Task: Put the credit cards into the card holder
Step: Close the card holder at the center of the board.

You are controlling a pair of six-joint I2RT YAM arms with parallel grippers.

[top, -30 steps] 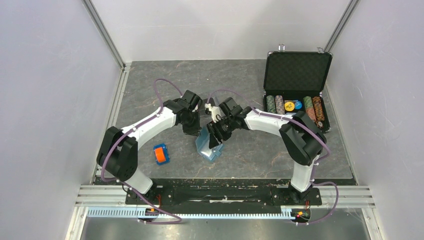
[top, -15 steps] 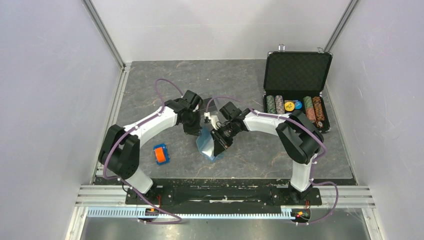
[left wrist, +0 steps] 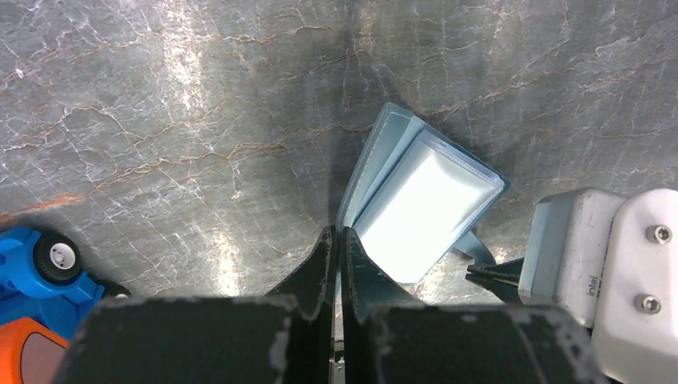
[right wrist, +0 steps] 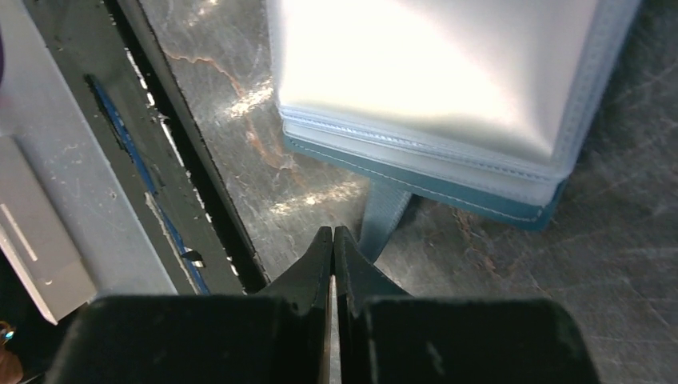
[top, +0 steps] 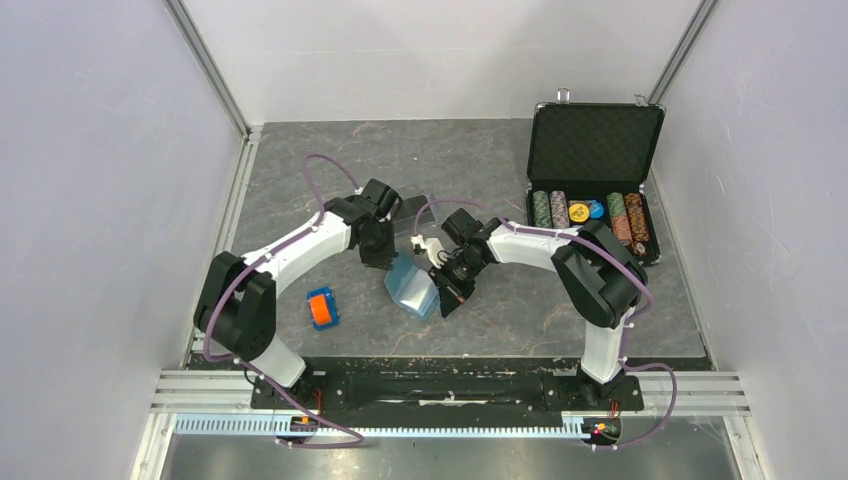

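From above, the teal card holder (top: 408, 295) is seen lying open on the bench (top: 480, 160), well to the left of the open poker-chip case (top: 592, 150) and nearer the arm bases. It is flanked by the left end effector (top: 385, 262) at its left edge and the right end effector (top: 448, 298) at its right edge.

In the left wrist view, the left end effector (left wrist: 337, 236) is seen narrowed onto the near corner of the card holder's raised cover.

In the right wrist view, the right end effector (right wrist: 333, 236) is seen fully closed with nothing gripped. The snap tab (right wrist: 382, 220) lies just beside its fingertips, and the holder's pale inside lies beyond.
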